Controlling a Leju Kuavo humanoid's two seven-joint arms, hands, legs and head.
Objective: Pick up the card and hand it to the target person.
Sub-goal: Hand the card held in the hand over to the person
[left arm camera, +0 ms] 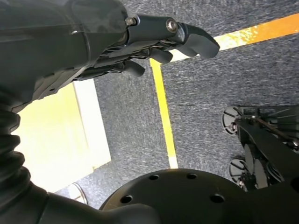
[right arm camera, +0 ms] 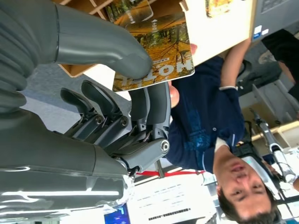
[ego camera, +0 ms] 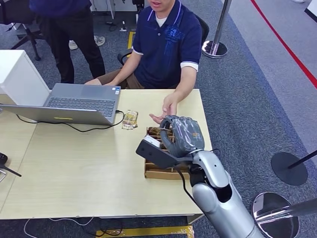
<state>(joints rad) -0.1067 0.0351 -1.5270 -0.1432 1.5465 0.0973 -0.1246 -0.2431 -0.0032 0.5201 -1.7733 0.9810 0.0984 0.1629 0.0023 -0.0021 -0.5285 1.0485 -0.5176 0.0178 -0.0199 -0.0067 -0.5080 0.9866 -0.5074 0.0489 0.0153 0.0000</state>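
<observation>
Card (right arm camera: 159, 51) pinched in right hand (right arm camera: 134, 93) (thumb on top) — apparently above box (ego camera: 157, 171).

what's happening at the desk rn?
The right robot hand pinches a card printed with an autumn scene between thumb and fingers, above the cardboard box on the table. The seated person's open hand waits just beyond it. The left robot hand hangs by the floor, holding nothing.

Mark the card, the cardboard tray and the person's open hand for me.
card (right arm camera: 166, 56), right wrist view, on its printed face.
cardboard tray (ego camera: 160, 172), head view, on its near wall.
person's open hand (ego camera: 164, 113), head view, on the palm.
</observation>
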